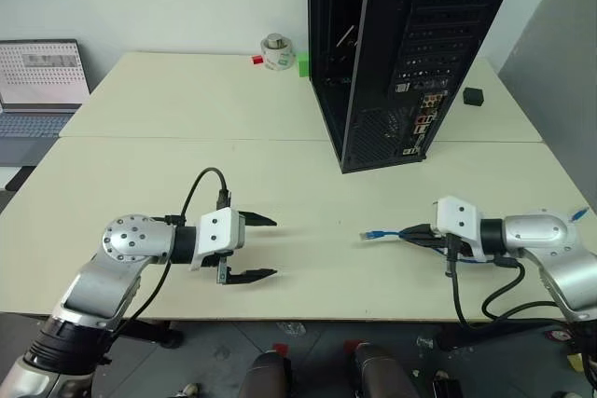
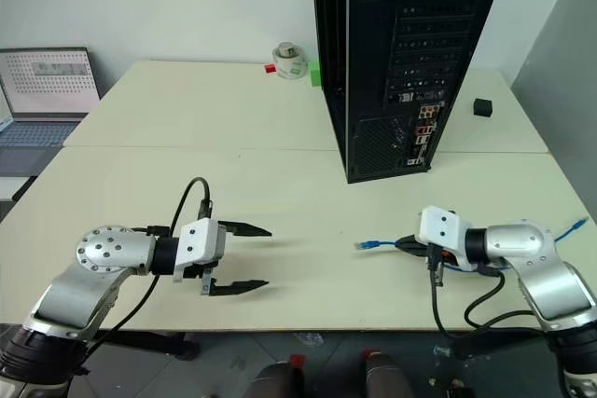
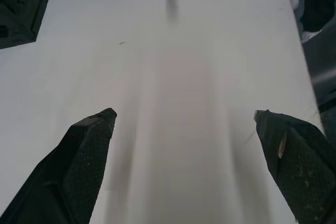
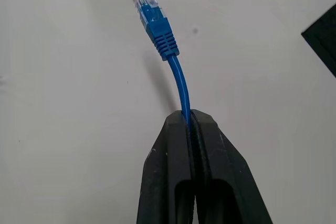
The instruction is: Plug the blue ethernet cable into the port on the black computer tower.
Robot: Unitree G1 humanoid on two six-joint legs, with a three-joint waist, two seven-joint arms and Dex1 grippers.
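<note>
The tower (image 1: 401,53) is stood upright at the far side of the table (image 1: 187,165), with its back panel turned toward the near edge. Small coloured sockets are seen low on that panel, and the port (image 1: 422,123) is among them, though it is too small to be picked out for sure. The cable (image 4: 170,61) is held in the right gripper (image 4: 188,116), whose two black fingers are pressed tight together on the blue cord a little way behind the plug. The clear plug is left sticking out past the fingertips, free in the air above the table. This gripper is seen in front of the tower and a bit to its right, well apart from it, with the plug end pointed to the left, not at the tower. The rest of the blue cord is seen trailing off behind the right arm. The left gripper (image 1: 254,248) is kept in front of the tower and to its left, also well apart from it. Its fingers (image 3: 86,150) are spread wide and nothing is held between them. A small black cube (image 1: 474,96) is set just to the right of the tower. A laptop (image 1: 37,81) is placed far off to the tower's left. A small round thing (image 1: 276,51) is set just to the left of the tower, near the far wall.
</note>
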